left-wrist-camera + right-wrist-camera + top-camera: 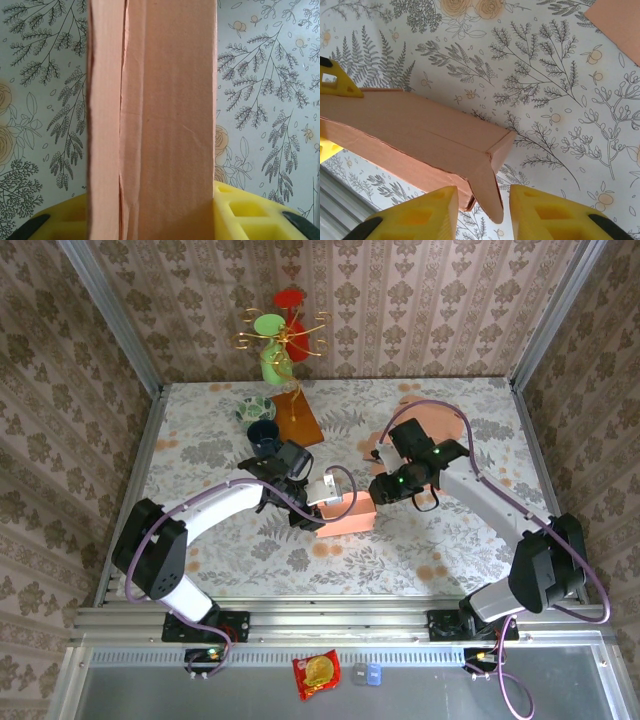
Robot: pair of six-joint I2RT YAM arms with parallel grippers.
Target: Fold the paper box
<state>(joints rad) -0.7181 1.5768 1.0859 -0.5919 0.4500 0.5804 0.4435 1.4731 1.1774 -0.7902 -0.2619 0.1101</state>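
Two claws on one small carton here. The paper box (pixel 350 518) sits just 6 o'clock of the middle of the table (pixel 230 550) in the top view. Its long axis runs roughly 9 to 3, with the 3 o'clock end kicked a bit toward 2. The left gripper (pixel 318 502) has the 9 o'clock end. In its wrist camera the box runs straight up toward 12 between the yellow pads (pixel 250 212), and both sit hard against its sides, so that's a closed grip across the narrow width. The right gripper (pixel 378 495) is at the 3 o'clock end, jaws partway apart and straddling a loose end flap (pixel 487 197) that points toward 6 in its own camera. There's a sliver of gap on either side of the flap, so I'd call it not pinched yet. Handling-wise, my guess is thin cardboard: super light, stiff along the panels, floppy at the creases, and easy to crush if squeezed on a wide face. I'd hold it by the long edges near one end, like the left claw does. I'd also work any flap close to its fold line instead of out at the tip.
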